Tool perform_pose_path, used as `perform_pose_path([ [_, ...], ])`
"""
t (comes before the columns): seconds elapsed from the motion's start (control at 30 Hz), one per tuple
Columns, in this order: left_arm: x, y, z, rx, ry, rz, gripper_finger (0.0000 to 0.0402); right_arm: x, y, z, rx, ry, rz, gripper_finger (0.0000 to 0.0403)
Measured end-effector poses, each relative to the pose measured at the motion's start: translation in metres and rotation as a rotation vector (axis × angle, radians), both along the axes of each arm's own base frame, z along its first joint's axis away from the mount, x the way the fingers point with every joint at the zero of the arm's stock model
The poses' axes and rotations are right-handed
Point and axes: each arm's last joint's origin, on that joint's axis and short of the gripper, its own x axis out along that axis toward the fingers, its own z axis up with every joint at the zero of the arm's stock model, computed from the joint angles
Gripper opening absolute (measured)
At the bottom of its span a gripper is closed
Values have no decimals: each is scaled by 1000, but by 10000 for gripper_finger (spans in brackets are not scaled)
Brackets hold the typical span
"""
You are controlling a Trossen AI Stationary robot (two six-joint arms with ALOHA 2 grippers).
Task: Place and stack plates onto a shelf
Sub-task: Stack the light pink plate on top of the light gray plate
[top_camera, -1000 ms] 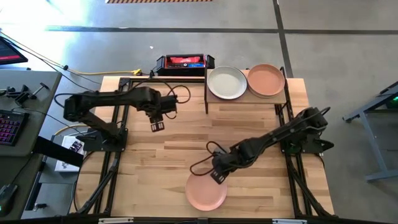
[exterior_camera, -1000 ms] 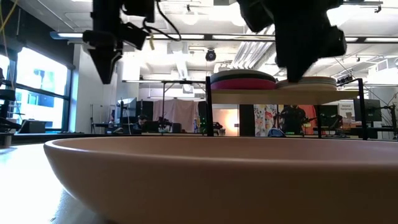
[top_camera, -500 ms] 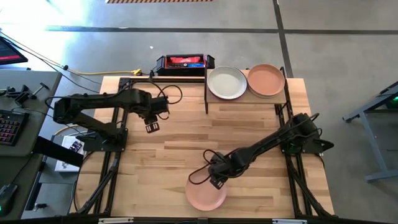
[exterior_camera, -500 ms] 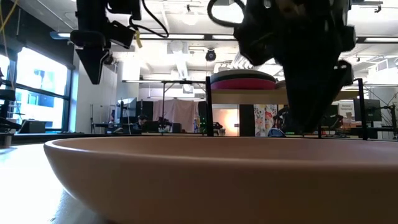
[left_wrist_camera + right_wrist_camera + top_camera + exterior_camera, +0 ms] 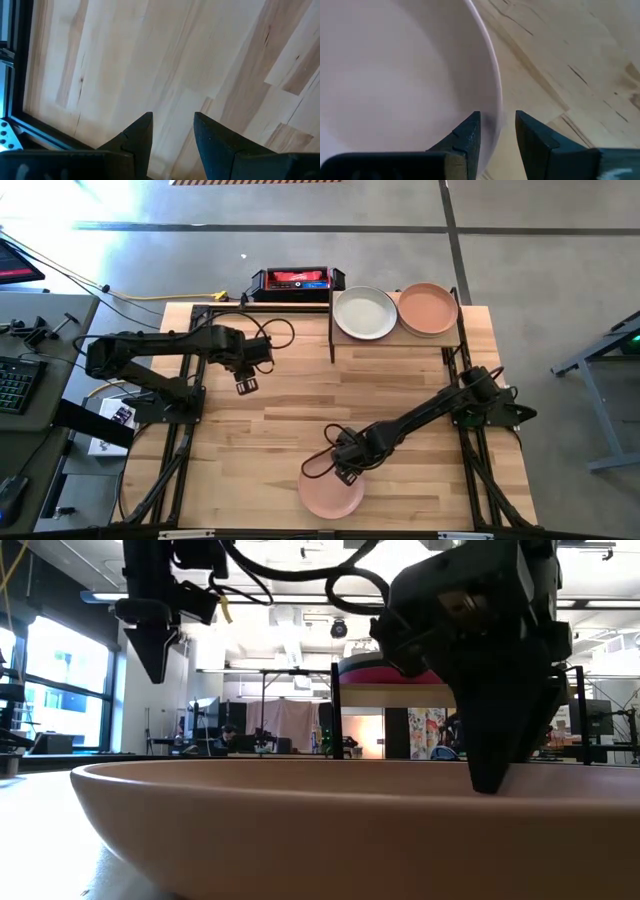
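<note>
A pink plate lies flat on the table near its near edge and fills the foreground of the low view. My right gripper is open at the plate's far rim. One finger stands inside the rim and one outside. My left gripper hangs open above bare wood on the table's left part. The shelf stands at the far edge. It carries a light grey-green plate and a peach plate, each the top of a stack; a magenta plate shows in the low view. My right gripper comes down from above, slanting toward the near edge, with its fingers astride the pink plate's far rim. The gap between them is narrow. Whether either finger touches the rim, I cannot tell. The plate rests flat on the table.
A black and red box sits behind the table's far edge, left of the shelf. Black frame rails run along both sides of the table. Bare wood lies between the two arms.
My right gripper has moved toward the table's near edge and down, until its fingertips dip below the pink plate's far rim. My left gripper has drifted a little toward the table's left edge. The plate has stayed where it was.
</note>
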Motion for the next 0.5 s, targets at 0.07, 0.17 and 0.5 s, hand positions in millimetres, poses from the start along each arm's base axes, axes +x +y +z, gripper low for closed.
perform_pose_path([
  [0.07, 0, 0, 0, 1, -2, -1, 131, 0, 0, 0, 0, 0, -2, 97],
  [0.17, 1, 0, 0, 2, -7, -2, 131, 1, -1, 0, -2, -2, 9, 65],
  [0.5, 5, 1, 1, 11, -50, -2, 131, 5, -18, 6, 27, 13, 24, 4],
])
